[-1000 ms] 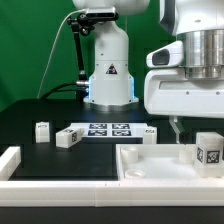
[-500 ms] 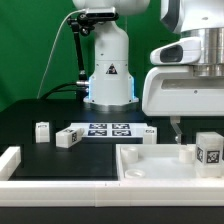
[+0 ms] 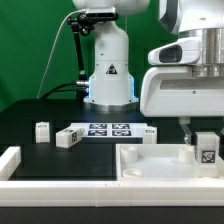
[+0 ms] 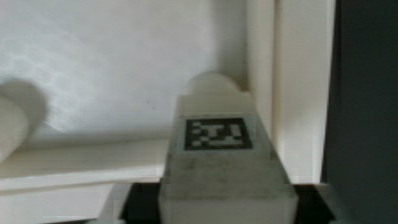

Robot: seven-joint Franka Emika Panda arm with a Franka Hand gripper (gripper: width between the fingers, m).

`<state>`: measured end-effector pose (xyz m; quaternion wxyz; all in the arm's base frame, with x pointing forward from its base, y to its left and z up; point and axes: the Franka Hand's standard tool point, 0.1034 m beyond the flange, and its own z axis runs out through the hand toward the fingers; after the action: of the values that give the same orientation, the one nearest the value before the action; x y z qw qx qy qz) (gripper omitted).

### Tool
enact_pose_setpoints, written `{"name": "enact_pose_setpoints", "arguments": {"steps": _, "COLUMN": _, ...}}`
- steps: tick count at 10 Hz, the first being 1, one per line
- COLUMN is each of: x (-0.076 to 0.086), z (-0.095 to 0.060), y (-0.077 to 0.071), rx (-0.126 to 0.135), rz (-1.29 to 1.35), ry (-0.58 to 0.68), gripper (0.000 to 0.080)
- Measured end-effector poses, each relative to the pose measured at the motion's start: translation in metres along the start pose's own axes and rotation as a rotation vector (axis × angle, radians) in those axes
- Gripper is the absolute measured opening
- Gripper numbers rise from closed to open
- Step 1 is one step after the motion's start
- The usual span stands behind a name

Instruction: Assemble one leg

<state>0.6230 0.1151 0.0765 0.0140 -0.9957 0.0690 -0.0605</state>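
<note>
The end effector (image 3: 196,128) is mostly hidden in the exterior view: the big white wrist housing covers its upper part and the frame's edge cuts it off at that view's right, so only a thin finger (image 3: 184,127) shows dropping beside the leg (image 3: 206,147). That leg stands upright at the panel's (image 3: 150,162) corner nearest the exterior view's right, its tag facing the camera, with the panel's raised rim close around it and little free room on that side. The wrist view shows what the exterior view does not: the leg (image 4: 221,140) sits between two dark pads (image 4: 146,204) that press its flanks, so the end effector (image 4: 221,204) is closed narrow on the leg. Whether the leg's foot touches the panel (image 4: 107,70) I cannot tell in either view. Only the exterior view shows the remaining parts: two more legs (image 3: 43,132) and (image 3: 66,137) on the black tabletop (image 3: 40,112) near the marker board (image 3: 105,130), another (image 3: 149,133) just past its far end, well apart from the grasp, and open tabletop toward that view's left.
</note>
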Motion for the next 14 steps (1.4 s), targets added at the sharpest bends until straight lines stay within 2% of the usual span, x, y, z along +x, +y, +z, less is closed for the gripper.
{"name": "enact_pose_setpoints", "arguments": {"steps": 1, "x": 0.0, "z": 0.0, "y": 0.0, "rx": 0.001, "rz": 0.014, "ry": 0.0, "gripper": 0.0291}}
{"name": "enact_pose_setpoints", "arguments": {"steps": 3, "x": 0.0, "z": 0.0, "y": 0.002, "rx": -0.002, "rz": 0.248, "ry": 0.006, "gripper": 0.0291}}
{"name": "enact_pose_setpoints", "arguments": {"steps": 5, "x": -0.001, "z": 0.001, "y": 0.011, "rx": -0.012, "rz": 0.41, "ry": 0.041, "gripper": 0.0292}}
{"name": "enact_pose_setpoints", "arguments": {"steps": 8, "x": -0.001, "z": 0.0, "y": 0.026, "rx": -0.062, "rz": 0.625, "ry": 0.076, "gripper": 0.0303}}
{"name": "enact_pose_setpoints", "arguments": {"steps": 10, "x": -0.001, "z": 0.0, "y": 0.029, "rx": -0.068, "rz": 0.644, "ry": 0.076, "gripper": 0.0305}}
{"name": "enact_pose_setpoints", "arguments": {"steps": 12, "x": -0.001, "z": 0.0, "y": 0.029, "rx": -0.068, "rz": 0.644, "ry": 0.076, "gripper": 0.0611}}
{"name": "enact_pose_setpoints", "arguments": {"steps": 14, "x": -0.001, "z": 0.0, "y": 0.029, "rx": -0.068, "rz": 0.644, "ry": 0.076, "gripper": 0.0639}}
